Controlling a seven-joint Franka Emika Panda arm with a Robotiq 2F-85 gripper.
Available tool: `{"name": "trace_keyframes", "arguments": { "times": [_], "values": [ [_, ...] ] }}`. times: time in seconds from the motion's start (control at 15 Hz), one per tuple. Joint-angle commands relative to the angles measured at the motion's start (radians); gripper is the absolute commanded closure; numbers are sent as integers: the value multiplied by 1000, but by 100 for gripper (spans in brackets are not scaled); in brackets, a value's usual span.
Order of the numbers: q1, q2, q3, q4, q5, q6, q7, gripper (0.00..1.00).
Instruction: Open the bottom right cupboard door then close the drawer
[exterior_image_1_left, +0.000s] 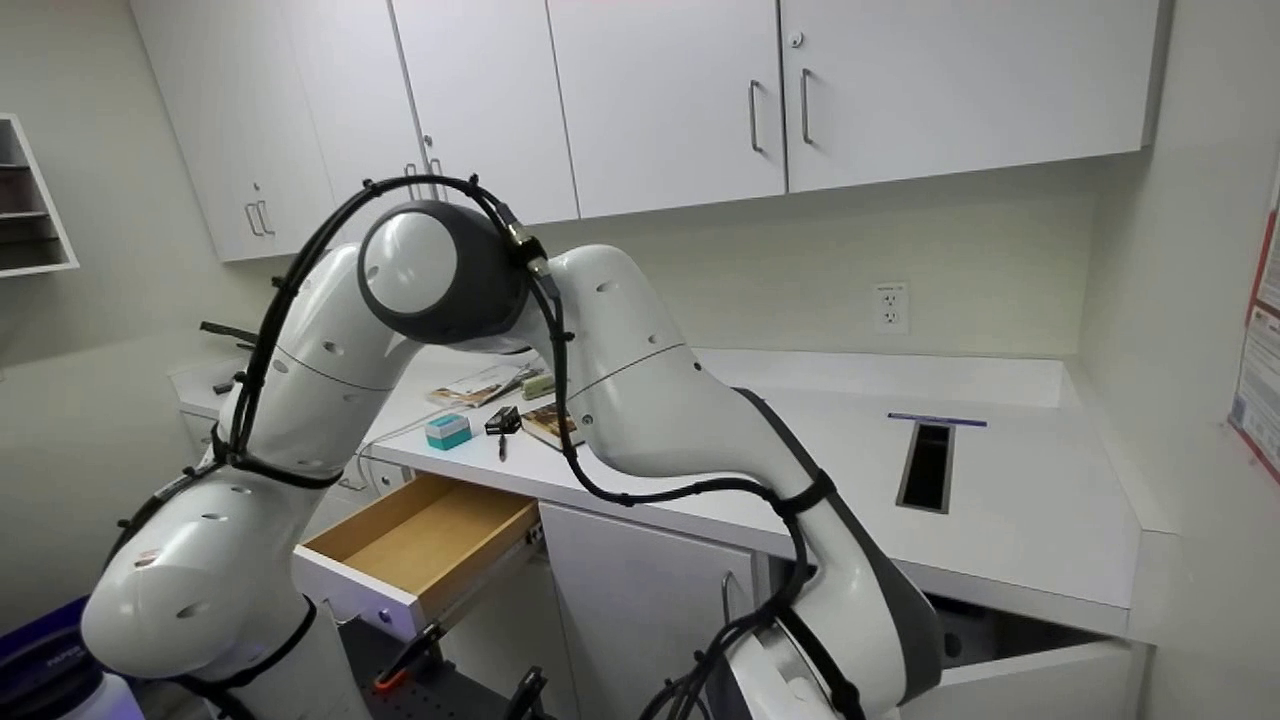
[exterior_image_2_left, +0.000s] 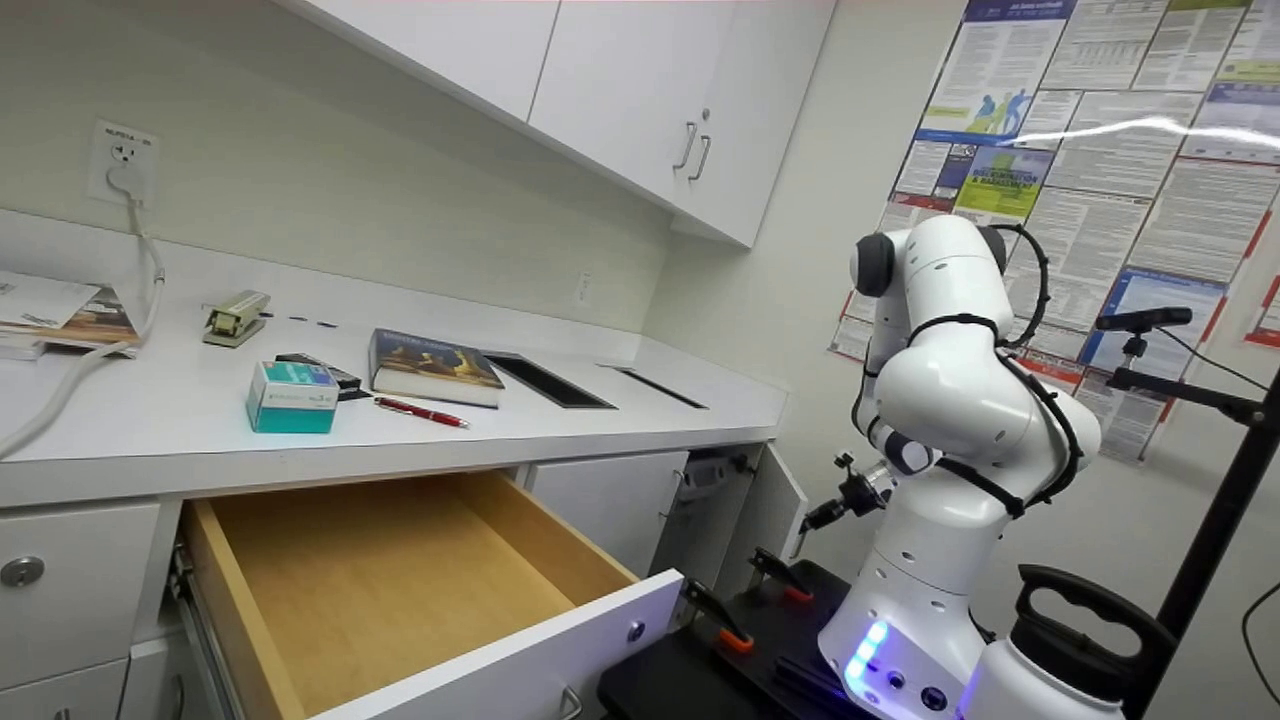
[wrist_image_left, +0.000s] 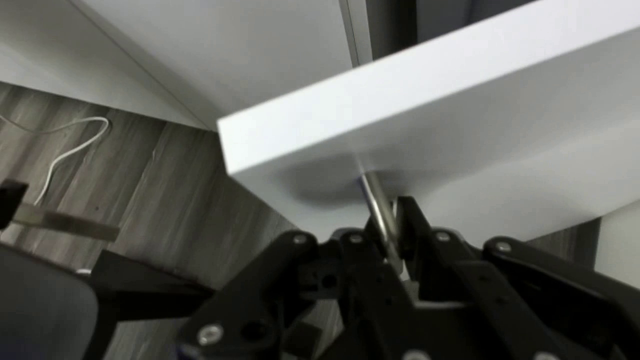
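The bottom right cupboard door (exterior_image_1_left: 1045, 680) stands ajar, swung out from the cabinet; it also shows in an exterior view (exterior_image_2_left: 768, 510) and in the wrist view (wrist_image_left: 465, 145). Its silver bar handle (wrist_image_left: 378, 200) lies between the fingers of my gripper (wrist_image_left: 390, 220). The fingers are closed around the handle, near the door's free edge. In an exterior view the gripper (exterior_image_2_left: 812, 520) is at the outer face of the door; elsewhere it is below the picture. The drawer (exterior_image_1_left: 425, 540) is pulled far out, with its wood interior bare (exterior_image_2_left: 400, 580).
A narrower white base door (exterior_image_1_left: 640, 590) is shut between drawer and cupboard. Black clamps with orange tips (exterior_image_2_left: 735, 640) stand on the black robot table (exterior_image_2_left: 650, 680), close to the drawer front. A teal box (exterior_image_2_left: 292, 398), book (exterior_image_2_left: 435, 368) and stapler (exterior_image_2_left: 235, 318) lie on the counter.
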Motion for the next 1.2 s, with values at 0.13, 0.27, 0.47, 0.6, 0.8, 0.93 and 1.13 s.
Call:
{"name": "trace_keyframes", "arguments": {
  "times": [0.13,0.27,0.47,0.6,0.8,0.93,1.13],
  "values": [
    [-140,60,-12,231,-155,-56,34,98],
    [-193,82,3,300,-196,-62,32,98],
    [-251,112,35,379,-249,-98,24,98],
    [-266,109,49,402,-303,-121,26,65],
    [-255,83,49,410,-386,-121,69,51],
    [-234,56,46,399,-447,-103,85,37],
    [-217,3,43,405,-552,-146,113,15]
  ]
}}
